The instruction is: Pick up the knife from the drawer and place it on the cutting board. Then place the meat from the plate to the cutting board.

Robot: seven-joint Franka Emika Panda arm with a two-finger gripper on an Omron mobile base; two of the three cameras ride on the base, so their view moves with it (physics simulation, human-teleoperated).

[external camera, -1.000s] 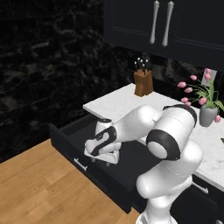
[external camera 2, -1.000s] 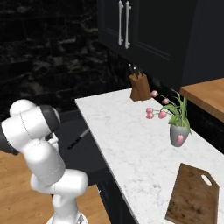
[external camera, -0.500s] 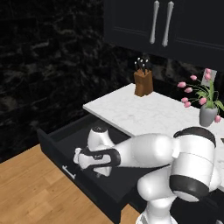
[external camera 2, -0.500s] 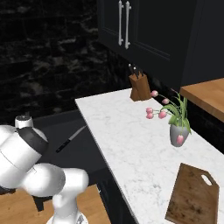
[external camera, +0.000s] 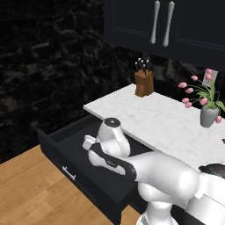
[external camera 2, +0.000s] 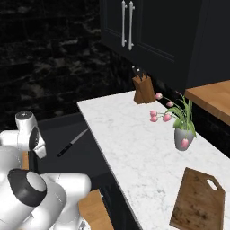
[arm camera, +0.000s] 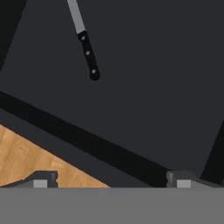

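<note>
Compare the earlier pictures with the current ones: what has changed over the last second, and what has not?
The drawer has slid further out, and the arm has swung low over its front. The gripper has moved away from behind the drawer's front, its jaws wide and empty. The knife lies inside the drawer as before; the cutting board is unmoved.

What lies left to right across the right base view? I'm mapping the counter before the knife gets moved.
Knife in the open drawer → knife block → flower vase → cutting board.
</note>
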